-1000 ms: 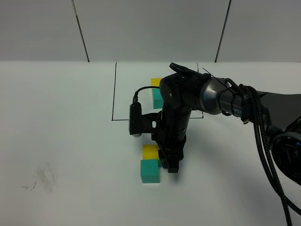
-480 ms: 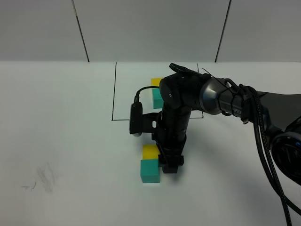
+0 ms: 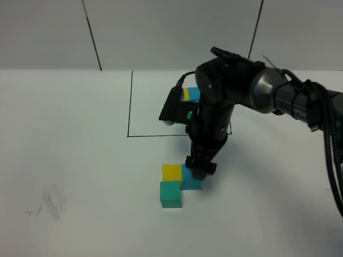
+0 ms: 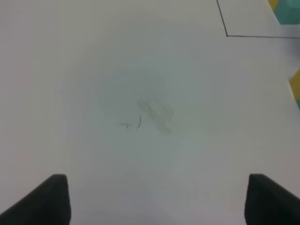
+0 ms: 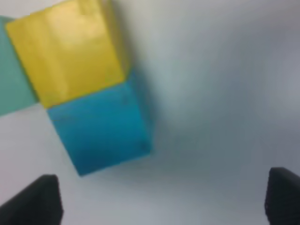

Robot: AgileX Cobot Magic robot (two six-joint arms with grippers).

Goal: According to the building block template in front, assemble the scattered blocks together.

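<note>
The scattered blocks lie together below the outline: the yellow cube (image 3: 172,172), the teal-green cube (image 3: 171,194) in front of it, and the blue cube (image 3: 192,180) against the yellow cube's right side. My right gripper (image 3: 201,168) hangs open and empty just above the blue cube. The right wrist view shows its gripper (image 5: 159,201) open over the blue cube (image 5: 98,131), the yellow cube (image 5: 65,51) and an edge of the teal-green cube (image 5: 14,89). The building block template (image 3: 190,95) is mostly hidden behind the right arm. My left gripper (image 4: 159,201) is open and empty over bare table.
The black outline (image 3: 128,135) frames the template at the back; its corner also shows in the left wrist view (image 4: 226,35). A faint scuff mark (image 4: 154,110) lies on the white table (image 3: 80,160) at the front left. The right arm's cables hang at the right.
My right gripper has let go of the blue cube beside the yellow one and risen off it. The right arm has lifted and swung back towards the template.
</note>
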